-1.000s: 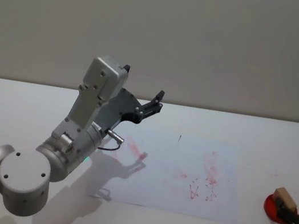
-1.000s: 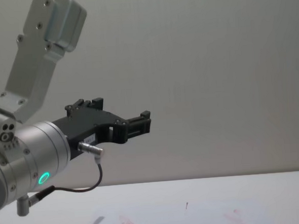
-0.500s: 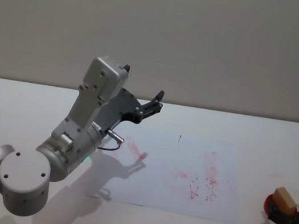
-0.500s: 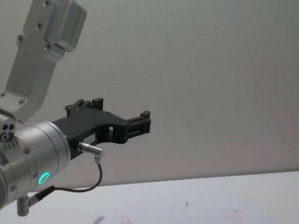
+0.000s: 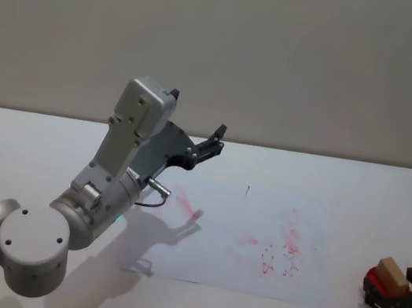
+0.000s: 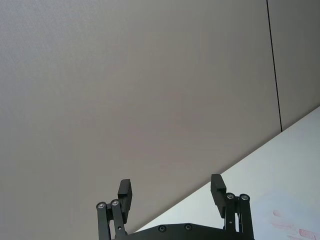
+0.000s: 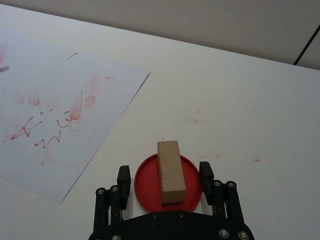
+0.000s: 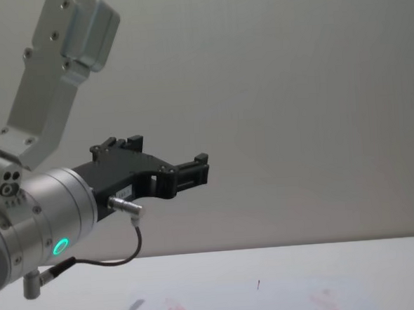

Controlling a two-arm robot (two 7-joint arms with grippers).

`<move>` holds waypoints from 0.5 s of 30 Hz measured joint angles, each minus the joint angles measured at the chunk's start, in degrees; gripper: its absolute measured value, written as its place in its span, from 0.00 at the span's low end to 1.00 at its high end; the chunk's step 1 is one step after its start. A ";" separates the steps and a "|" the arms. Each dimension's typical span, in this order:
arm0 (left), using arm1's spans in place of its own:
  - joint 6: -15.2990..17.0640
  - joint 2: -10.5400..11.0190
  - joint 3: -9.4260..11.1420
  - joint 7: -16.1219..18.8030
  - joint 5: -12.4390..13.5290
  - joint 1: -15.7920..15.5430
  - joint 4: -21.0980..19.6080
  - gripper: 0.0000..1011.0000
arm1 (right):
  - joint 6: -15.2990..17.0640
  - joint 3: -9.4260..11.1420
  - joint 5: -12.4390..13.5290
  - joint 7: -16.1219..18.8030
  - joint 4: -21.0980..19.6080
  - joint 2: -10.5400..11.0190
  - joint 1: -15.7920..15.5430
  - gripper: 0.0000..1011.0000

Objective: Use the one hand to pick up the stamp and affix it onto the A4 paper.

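The right gripper is low over the near right part of the white table. Its two black fingers are spread apart, one on each side of a red round pad. They do not squeeze anything.

The stamp lies on that pad, between the fingers but not touching them. It is a long light-brown block. Its long side runs the same way the fingers point, away from the gripper. In the head view the stamp sits on the red pad, near the right edge of the table, just in front of the right gripper.

There is one stamp, one red pad, one sheet of paper and two grippers.

The A4 paper lies flat in the middle of the table, to the left of the pad and apart from it. It has red ink scribbles on it and one tiny dark mark near its far edge. A few faint red spots are on the bare table past the pad.

The left gripper is held up in the air over the far left side of the paper. Its fingers are wide apart and hold nothing.

Behind the table is a plain grey wall with a thin dark line running down it.
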 joint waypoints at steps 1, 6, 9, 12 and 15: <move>0.00 0.00 0.00 0.00 0.00 0.00 0.00 0.99 | 0.05 -0.03 -0.02 0.01 0.04 -0.03 0.03 0.82; 0.00 0.00 0.00 0.00 0.00 0.00 0.00 0.99 | 0.30 -0.15 -0.18 0.05 0.25 -0.18 0.20 0.68; 0.00 0.00 0.00 0.00 0.00 0.00 0.00 0.99 | 0.40 -0.20 -0.23 0.07 0.33 -0.25 0.27 0.58; 0.00 0.00 0.00 0.00 0.00 0.00 0.00 0.99 | 0.50 -0.24 -0.28 0.10 0.40 -0.31 0.34 0.48; 0.00 0.00 0.00 0.00 0.00 0.00 0.00 0.99 | 0.55 -0.26 -0.31 0.10 0.44 -0.34 0.37 0.42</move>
